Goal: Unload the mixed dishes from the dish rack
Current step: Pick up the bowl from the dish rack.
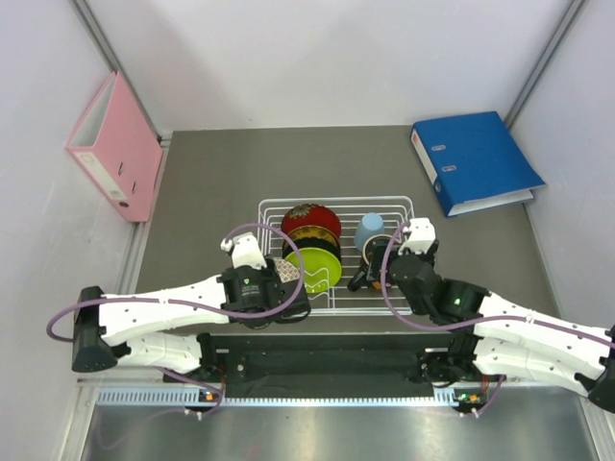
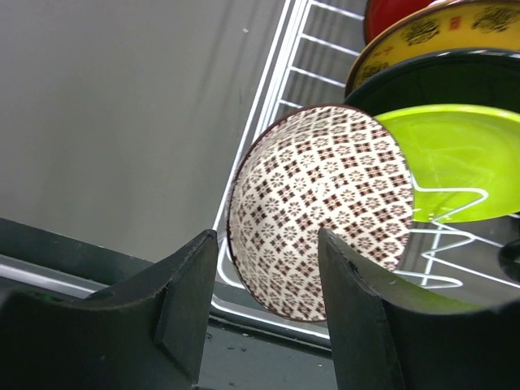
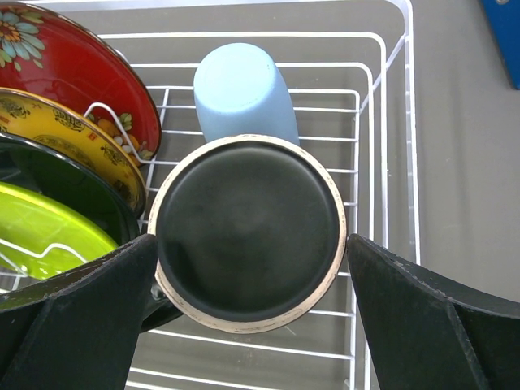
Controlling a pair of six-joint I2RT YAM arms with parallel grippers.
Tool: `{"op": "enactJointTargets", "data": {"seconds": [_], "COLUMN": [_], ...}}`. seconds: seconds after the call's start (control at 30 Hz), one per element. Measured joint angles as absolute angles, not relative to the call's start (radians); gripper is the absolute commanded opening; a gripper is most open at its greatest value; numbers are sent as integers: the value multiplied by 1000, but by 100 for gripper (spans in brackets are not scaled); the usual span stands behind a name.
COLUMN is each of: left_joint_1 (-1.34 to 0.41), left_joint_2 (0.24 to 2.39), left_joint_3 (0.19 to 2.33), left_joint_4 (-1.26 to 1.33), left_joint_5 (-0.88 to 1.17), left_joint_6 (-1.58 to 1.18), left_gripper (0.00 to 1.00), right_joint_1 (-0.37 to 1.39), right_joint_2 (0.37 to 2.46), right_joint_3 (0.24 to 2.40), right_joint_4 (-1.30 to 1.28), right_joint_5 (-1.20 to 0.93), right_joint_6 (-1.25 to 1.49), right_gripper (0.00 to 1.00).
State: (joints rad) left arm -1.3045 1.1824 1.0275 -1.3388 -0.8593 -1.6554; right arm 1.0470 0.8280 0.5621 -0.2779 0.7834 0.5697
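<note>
The dish rack (image 1: 384, 200) is set mid-desk. The small beige net-patterned bowl (image 2: 325, 195) is stood on edge in its near left corner, its rim straddled by the closing left claw (image 2: 268, 244). The dark mug (image 3: 248, 231), upturned by the rack's near edge, is flanked by the wide-spread, released right claw (image 3: 252, 244).

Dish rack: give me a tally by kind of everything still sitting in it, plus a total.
Bowls: 2 (red bowl, patterned beige bowl)
Plates: 3 (yellow-and-black plate, black plate, lime-green plate)
Cups and mugs: 2 (light blue cup, dark mug, both upside down)
Total: 7
</note>
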Motion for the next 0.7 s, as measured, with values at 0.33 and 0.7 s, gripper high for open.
{"op": "enactJointTargets", "data": {"seconds": [0.33,0.7], "left_joint_1": [-1304,-1302], "left_joint_2": [1192,1220], "left_joint_3": [932,951], "left_joint_4": [-1336,-1344], "left_joint_5": [-848,-907], "left_joint_6": [-1641,-1622], "left_gripper": [21,0], "right_joint_1": [1047,1047], "right_joint_2": [842,847], "right_joint_3": [561,555], "right_joint_4": [-277,-276], "right_joint_5": [782,780], "right_joint_6": [570,569], "right_gripper": [100,100]}}
